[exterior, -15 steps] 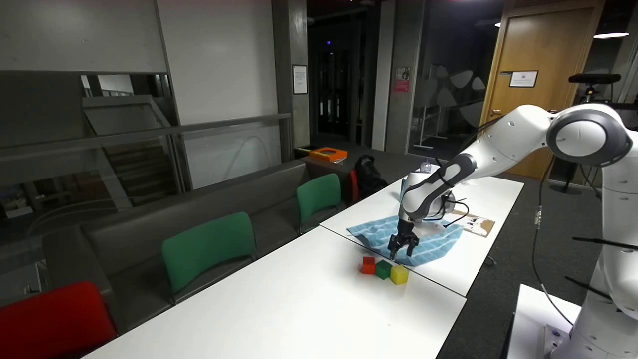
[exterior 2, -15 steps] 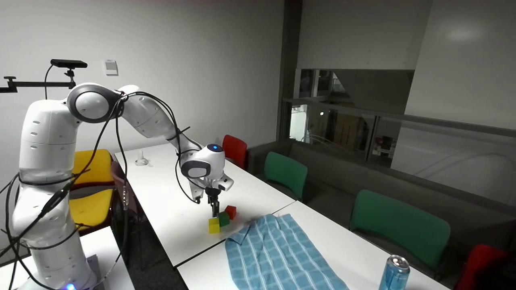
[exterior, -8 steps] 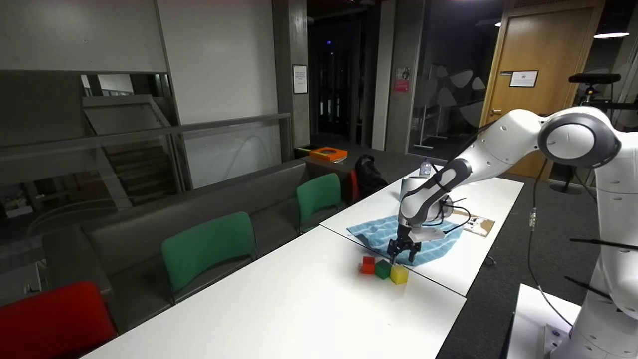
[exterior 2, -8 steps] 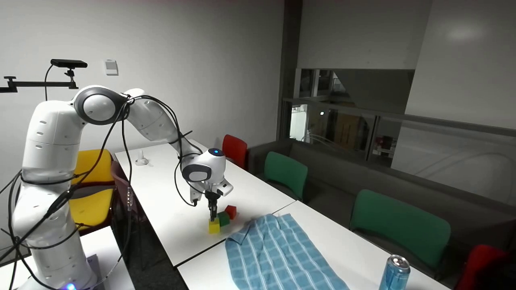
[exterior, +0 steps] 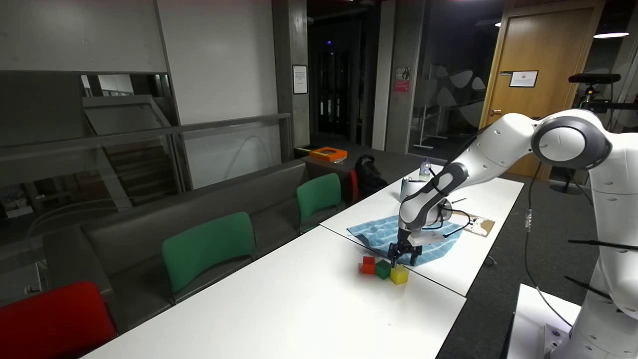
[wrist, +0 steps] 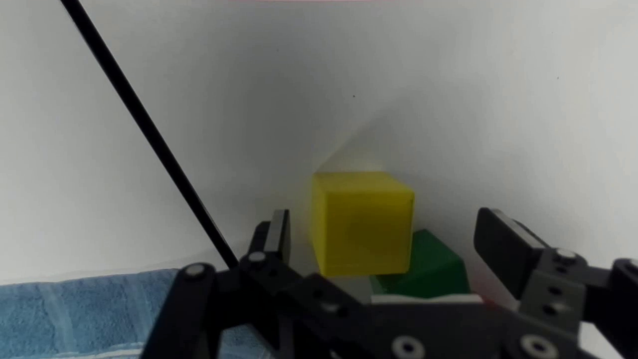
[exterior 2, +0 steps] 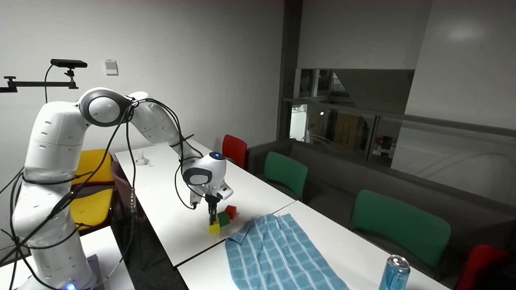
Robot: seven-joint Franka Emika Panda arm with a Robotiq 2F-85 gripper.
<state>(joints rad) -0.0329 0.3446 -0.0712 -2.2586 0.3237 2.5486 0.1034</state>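
The gripper (wrist: 383, 223) hangs fingers-down over the white table (exterior: 279, 309), its two fingers spread wide apart and clasping nothing. The yellow cube (wrist: 366, 229) sits on the tabletop, lying between those fingers as the wrist view looks down on it, a little off-centre: the nearer finger (wrist: 279, 232) is just beside it, a narrow strip of tabletop showing in the gap, while the opposite finger (wrist: 503, 244) stands farther away. In an exterior view the fingers (exterior 2: 212, 215) overlap the cube's upper part, but how far down its sides the tips reach cannot be told. The green cube (wrist: 428, 271) lies just beside the yellow one, turned at an angle to it and partly hidden behind it and the gripper's body; whether the two touch is unclear. Beyond the green cube comes the red cube (exterior: 368, 265), so that the three make a short row, with the yellow at one end. A rumpled blue towel (exterior 2: 278, 253) lies near them, mostly on the other side of the black seam (wrist: 149, 129) where two tables meet, and a blue can (exterior 2: 394, 274) stands upright, well apart from the cubes.
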